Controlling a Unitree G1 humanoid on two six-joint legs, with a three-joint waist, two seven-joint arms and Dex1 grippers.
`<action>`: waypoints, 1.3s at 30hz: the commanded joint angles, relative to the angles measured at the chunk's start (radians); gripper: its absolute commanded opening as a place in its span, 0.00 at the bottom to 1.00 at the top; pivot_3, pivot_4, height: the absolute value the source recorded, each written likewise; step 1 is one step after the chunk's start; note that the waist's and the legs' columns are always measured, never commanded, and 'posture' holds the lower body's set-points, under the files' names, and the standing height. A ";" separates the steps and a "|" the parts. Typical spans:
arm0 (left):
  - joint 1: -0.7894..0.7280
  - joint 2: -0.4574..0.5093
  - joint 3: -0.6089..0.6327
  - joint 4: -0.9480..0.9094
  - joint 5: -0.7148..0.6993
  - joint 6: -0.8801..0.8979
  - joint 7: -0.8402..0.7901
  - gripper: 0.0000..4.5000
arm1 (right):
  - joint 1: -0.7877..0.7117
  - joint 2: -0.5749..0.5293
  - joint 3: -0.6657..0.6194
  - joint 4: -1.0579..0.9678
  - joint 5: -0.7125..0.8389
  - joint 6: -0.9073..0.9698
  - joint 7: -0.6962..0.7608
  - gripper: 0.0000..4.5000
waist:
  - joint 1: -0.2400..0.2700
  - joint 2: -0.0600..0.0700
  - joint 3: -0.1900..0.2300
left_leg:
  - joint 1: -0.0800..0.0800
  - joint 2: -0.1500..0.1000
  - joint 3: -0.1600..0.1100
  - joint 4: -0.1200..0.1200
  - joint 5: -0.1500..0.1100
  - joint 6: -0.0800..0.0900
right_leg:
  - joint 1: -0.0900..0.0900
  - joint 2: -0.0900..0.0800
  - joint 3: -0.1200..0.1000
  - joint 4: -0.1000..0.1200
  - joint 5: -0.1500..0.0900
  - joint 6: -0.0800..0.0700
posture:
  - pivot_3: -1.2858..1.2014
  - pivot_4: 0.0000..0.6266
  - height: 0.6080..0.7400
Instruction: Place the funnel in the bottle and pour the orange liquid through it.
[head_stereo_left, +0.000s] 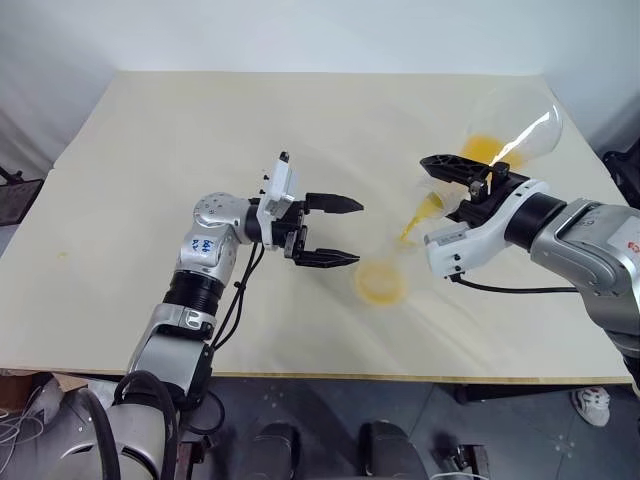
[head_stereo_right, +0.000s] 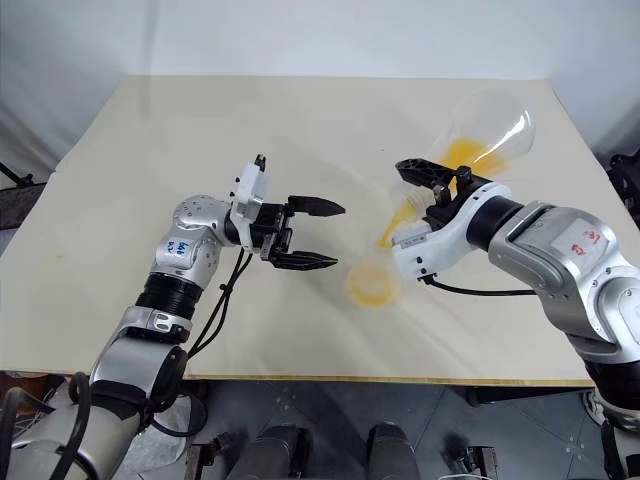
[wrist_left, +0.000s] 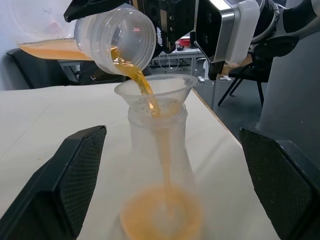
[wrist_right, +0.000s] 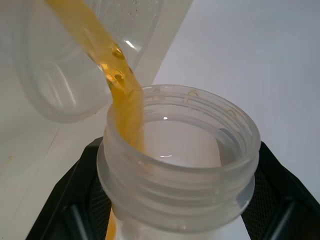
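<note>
A: While you're pouring, your left gripper (head_stereo_left: 348, 232) is sitting wide open, fingers flanking the bottle (wrist_left: 159, 165) without touching it. Nothing is bracing it.

B: And the funnel (wrist_left: 156, 90)?

A: It's sitting in the bottle neck, taking the stream. The orange liquid (head_stereo_left: 380, 285) is pooling at the bottle base. Your right gripper (head_stereo_left: 470, 185) is clamping the tilted flask (head_stereo_left: 515, 135) at its neck.

B: Advice?

A: You're tracking well. Hold the tilt steady, keep the stream centred in the cone, and watch that the funnel isn't backing up.

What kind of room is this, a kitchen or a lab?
Probably a robot test lab: a bare cream table against a plain wall, plastic flasks such as the bottle, and office chairs behind.
</note>
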 joint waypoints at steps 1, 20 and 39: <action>-0.030 0.007 0.018 -0.010 -0.002 -0.004 -0.004 1.00 | -0.032 -0.013 -0.049 -0.014 -0.008 -0.008 -0.024 0.62 | 0.000 0.000 0.000 | 0.000 0.000 0.000 0.000 0.000 0.000 | 0.000 0.000 0.000 0.000 0.000 0.000 | 0.52 0.24 1.00; -0.032 0.009 0.017 -0.013 -0.001 0.004 -0.002 1.00 | -0.043 -0.017 -0.045 -0.004 -0.032 -0.032 -0.034 0.62 | 0.000 0.000 0.000 | 0.000 0.000 0.000 0.000 0.000 0.000 | 0.000 0.000 0.000 0.000 0.000 0.000 | 0.52 0.24 1.00; -0.027 0.018 0.016 -0.020 -0.003 0.019 -0.009 1.00 | -0.049 -0.017 -0.044 0.008 -0.042 -0.066 -0.042 0.62 | 0.000 0.000 0.000 | 0.000 0.000 0.000 0.000 0.000 0.000 | 0.000 0.000 0.000 0.000 0.000 0.000 | 0.52 0.24 1.00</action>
